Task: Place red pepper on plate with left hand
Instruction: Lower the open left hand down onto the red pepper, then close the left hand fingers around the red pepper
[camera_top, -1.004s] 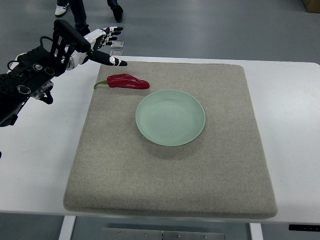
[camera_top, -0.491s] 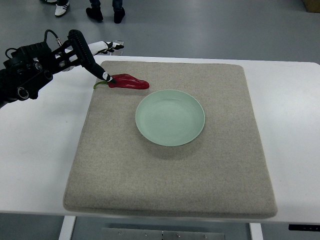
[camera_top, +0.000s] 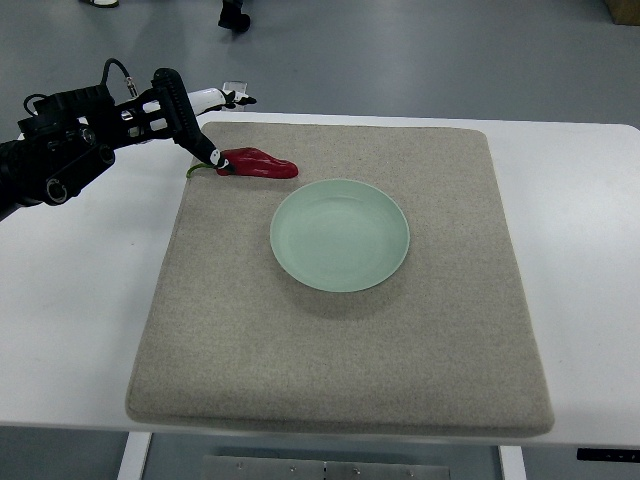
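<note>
Left robot hand (camera_top: 205, 125) reaches in over the far-left corner of the grey mat (camera_top: 340, 340), one dark fingertip (camera_top: 213, 156) touching the stem end of the red pepper (camera_top: 256, 163). Fingers extended, not closed around anything (no grasp visible). Red pepper lies on the mat just beyond and left of the plate (camera_top: 340, 235), apart from its rim. Plate: pale green, holds nothing. Mat rests on the white surface (camera_top: 80, 300).

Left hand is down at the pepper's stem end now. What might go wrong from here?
1. The left hand meets only the stem end of the glossy red pepper, so the pepper may pivot or slip out.
2. The pale green round plate lies close beside the pepper; a low carry might clip its rim.
</note>
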